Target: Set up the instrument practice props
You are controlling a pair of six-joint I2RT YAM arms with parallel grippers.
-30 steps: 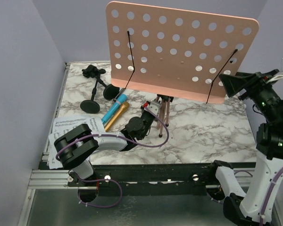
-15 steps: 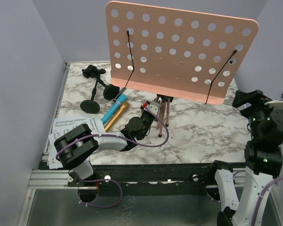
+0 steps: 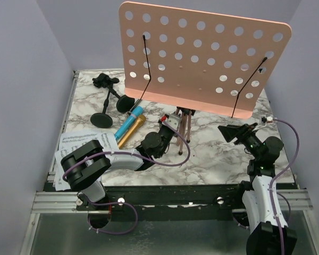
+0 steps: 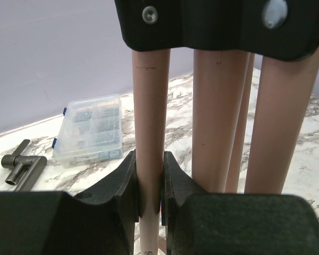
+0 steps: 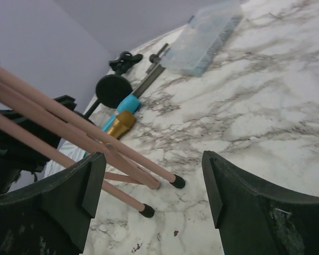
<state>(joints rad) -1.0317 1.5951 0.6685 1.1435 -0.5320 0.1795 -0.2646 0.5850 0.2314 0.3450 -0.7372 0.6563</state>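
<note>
The pink perforated music rack [image 3: 202, 58] stands upright on rose-gold tripod legs [image 3: 184, 126] at mid table. My left gripper [image 3: 171, 124] is shut on one tripod leg [image 4: 150, 122], its jaws pressed on both sides of it [image 4: 149, 178]. My right gripper [image 3: 235, 132] is open and empty, well above the marble to the right of the legs; the leg feet [image 5: 159, 183] lie ahead between its fingers [image 5: 154, 196]. The blue microphone [image 3: 127, 124] and gold microphone [image 3: 133, 129] lie side by side. Two black round-based poles [image 3: 109, 103] lie at the back left. White music pages [image 3: 80, 143] lie at the front left.
A small clear plastic box [image 4: 90, 130] sits behind the stand, also in the right wrist view [image 5: 202, 37]. A dark T-shaped metal tool [image 4: 21, 167] lies near it. Purple walls close in the left, back and right sides.
My right arm has come down from high at the right edge to a hand's length above the table, nearer the tripod legs, its gripper open. The left arm and the stand have not moved.
</note>
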